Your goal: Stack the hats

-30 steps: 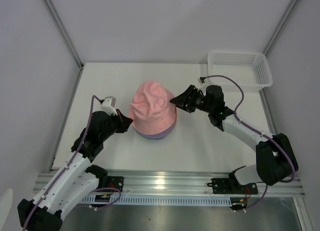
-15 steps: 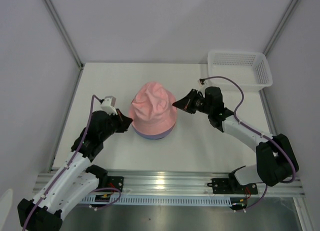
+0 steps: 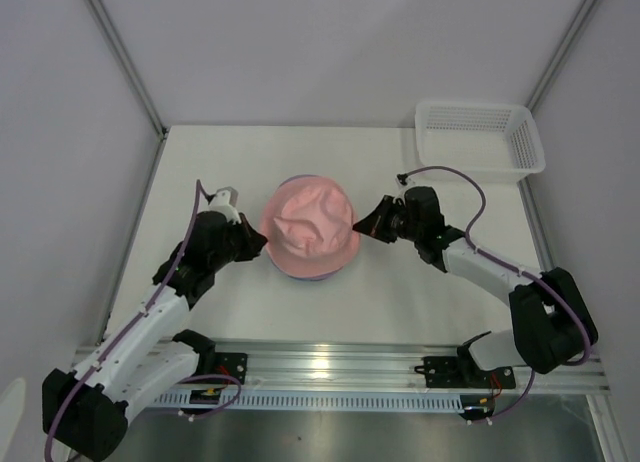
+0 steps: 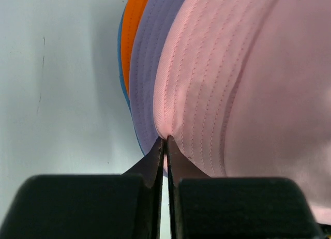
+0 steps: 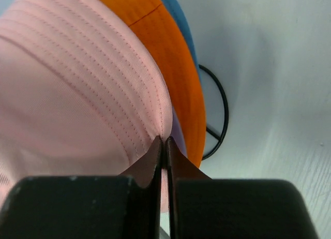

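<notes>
Each pinching a brim edge with jaws closed, the left gripper (image 3: 262, 244) and right gripper (image 3: 362, 225) flanked the pink hat (image 3: 308, 222), midway between the 2.

White arm links (image 3: 140, 327), black joints (image 3: 545, 327), purple cables (image 3: 455, 170), black tapered tool fingers (image 4: 150, 169)
</notes>
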`<state>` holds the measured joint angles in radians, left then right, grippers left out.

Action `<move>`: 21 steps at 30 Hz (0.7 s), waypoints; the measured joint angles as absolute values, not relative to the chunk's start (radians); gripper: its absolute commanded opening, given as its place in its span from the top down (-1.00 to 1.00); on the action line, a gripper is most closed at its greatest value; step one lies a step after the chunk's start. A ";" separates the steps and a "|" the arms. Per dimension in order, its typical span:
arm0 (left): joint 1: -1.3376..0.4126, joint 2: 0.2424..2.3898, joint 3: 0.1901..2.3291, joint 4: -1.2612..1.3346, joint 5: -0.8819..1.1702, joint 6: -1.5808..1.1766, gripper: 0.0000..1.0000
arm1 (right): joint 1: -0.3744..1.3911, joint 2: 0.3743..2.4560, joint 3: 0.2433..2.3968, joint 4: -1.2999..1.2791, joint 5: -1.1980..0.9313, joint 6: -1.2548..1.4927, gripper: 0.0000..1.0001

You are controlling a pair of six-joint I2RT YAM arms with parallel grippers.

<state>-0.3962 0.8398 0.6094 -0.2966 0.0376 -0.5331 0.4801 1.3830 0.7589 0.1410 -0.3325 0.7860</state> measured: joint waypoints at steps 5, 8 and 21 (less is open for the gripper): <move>-0.396 0.942 0.657 -0.296 0.041 -0.553 0.99 | 0.487 1.468 0.782 0.177 -0.329 0.771 1.00; -0.396 1.011 0.681 -0.292 0.056 -0.561 0.99 | 0.492 1.496 0.809 0.176 -0.329 0.752 1.00; -0.393 1.049 0.647 -0.226 0.106 -0.611 0.89 | 0.500 1.562 0.893 0.120 -0.329 0.701 1.00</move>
